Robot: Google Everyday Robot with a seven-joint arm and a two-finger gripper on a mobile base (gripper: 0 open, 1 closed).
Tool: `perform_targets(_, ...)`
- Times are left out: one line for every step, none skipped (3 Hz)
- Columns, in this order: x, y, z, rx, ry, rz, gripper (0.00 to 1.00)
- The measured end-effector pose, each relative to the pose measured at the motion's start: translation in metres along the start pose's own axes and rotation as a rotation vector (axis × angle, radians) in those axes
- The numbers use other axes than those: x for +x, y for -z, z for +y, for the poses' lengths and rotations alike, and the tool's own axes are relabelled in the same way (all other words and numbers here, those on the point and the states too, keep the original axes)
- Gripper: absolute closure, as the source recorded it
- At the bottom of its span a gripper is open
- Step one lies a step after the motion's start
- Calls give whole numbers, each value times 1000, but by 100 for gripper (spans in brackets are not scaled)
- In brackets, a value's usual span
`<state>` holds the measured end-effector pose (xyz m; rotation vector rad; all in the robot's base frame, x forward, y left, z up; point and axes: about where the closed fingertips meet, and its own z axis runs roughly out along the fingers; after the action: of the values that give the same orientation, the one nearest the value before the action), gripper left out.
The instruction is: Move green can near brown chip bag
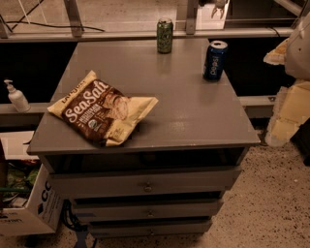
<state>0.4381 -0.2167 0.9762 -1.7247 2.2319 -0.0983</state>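
Note:
The green can stands upright at the far edge of the grey cabinet top, a little right of the middle. The brown chip bag lies flat at the front left of the top, with white "Sea Salt" lettering and pale yellow edges. The can and the bag are well apart. My gripper shows only partly at the right edge of the view, beside the cabinet top, to the right of the green can and touching nothing.
A dark blue can stands upright near the right rear edge. Pale arm parts sit at the far right. A pump bottle stands on a ledge at left. A cardboard box stands on the floor, lower left.

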Motion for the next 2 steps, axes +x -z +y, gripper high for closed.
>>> perform_targets(-3, 0, -2, 5, -3, -7, 0)
perform_targets(-12, -11, -7, 8, -22, -35, 0)
